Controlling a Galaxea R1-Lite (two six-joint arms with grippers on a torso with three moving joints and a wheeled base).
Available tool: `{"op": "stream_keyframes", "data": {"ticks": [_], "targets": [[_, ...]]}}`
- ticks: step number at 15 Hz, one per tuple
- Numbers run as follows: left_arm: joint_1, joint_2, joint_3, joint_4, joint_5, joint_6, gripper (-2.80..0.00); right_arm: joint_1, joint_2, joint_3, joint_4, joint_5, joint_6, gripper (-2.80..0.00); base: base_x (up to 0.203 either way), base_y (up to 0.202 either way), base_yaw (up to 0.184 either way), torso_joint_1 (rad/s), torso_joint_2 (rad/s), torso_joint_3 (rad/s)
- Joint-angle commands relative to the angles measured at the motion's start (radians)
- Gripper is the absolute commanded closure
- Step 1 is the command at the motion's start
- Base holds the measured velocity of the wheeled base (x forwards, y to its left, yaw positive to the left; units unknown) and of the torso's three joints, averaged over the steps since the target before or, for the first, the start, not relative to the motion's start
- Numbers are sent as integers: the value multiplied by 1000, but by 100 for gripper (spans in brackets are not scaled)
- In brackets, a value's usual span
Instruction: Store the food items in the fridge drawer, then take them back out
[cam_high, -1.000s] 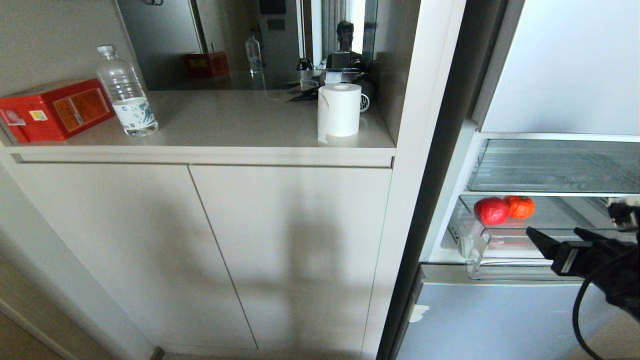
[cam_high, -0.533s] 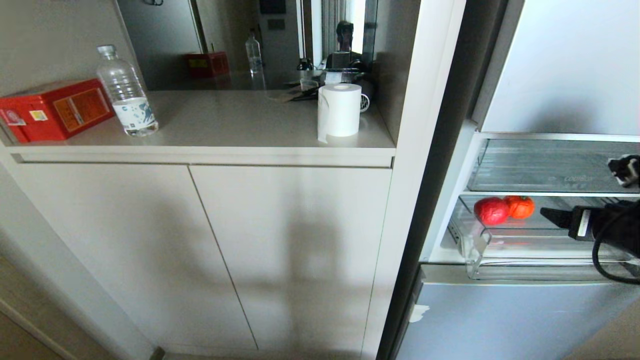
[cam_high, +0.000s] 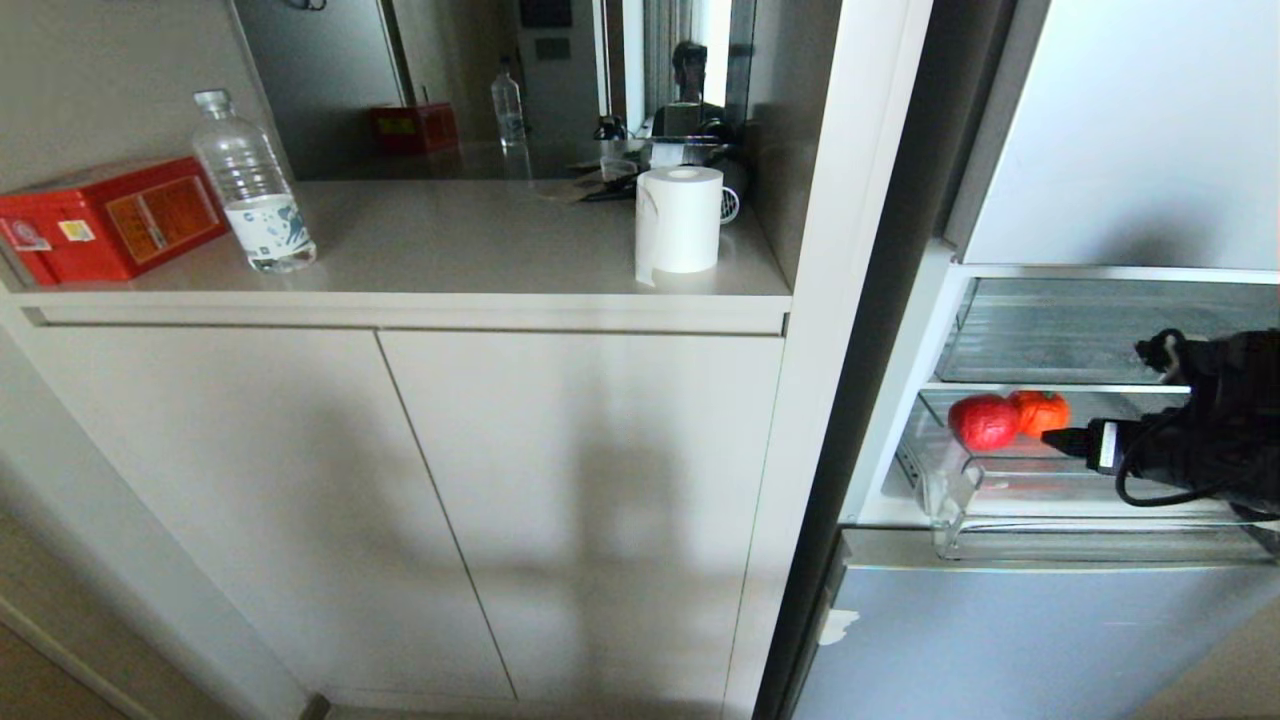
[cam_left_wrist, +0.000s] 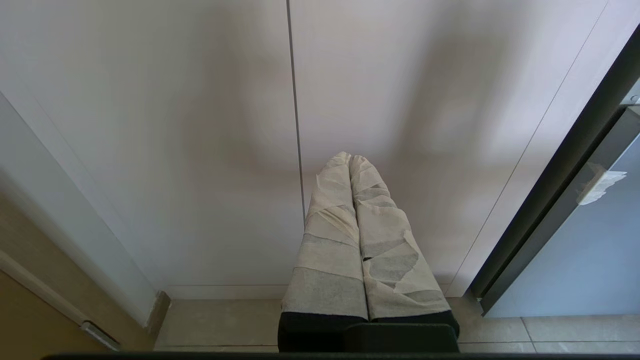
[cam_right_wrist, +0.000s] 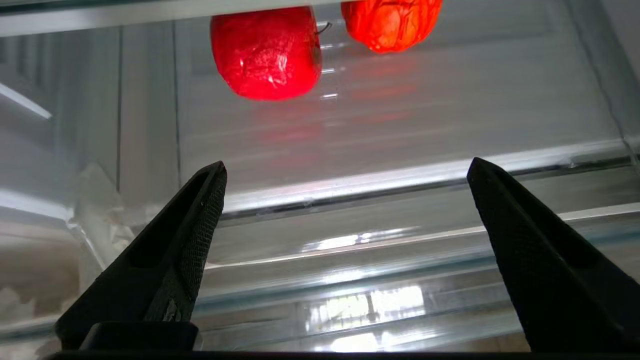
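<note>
The two food items, a red piece and an orange piece, lie side by side at the left end of the clear fridge drawer, which is pulled out. My right gripper reaches in from the right, its tip just beside the orange piece. In the right wrist view the gripper is open and empty over the drawer's front lip. The red piece and orange piece lie ahead of it, untouched. My left gripper is shut, parked low before the cabinet doors.
The clear bin sits directly above the drawer, with the pale blue fridge door below. On the counter stand a red box, a water bottle and a paper roll. A person shows in the mirror.
My right gripper has come down a little and moved left into the drawer, up to the orange piece. The food items have not moved.
</note>
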Motion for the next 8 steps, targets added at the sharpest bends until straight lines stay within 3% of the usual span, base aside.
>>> {"op": "stream_keyframes", "data": {"ticks": [1, 8], "targets": [[0, 0, 0, 0, 0, 0, 0, -3, 18, -34, 114, 1, 2, -280, 0, 0, 0, 0, 0, 0], [0, 0, 0, 0, 0, 0, 0, -56, -110, -53, 397, -1, -1, -280, 0, 0, 0, 0, 0, 0]]}}
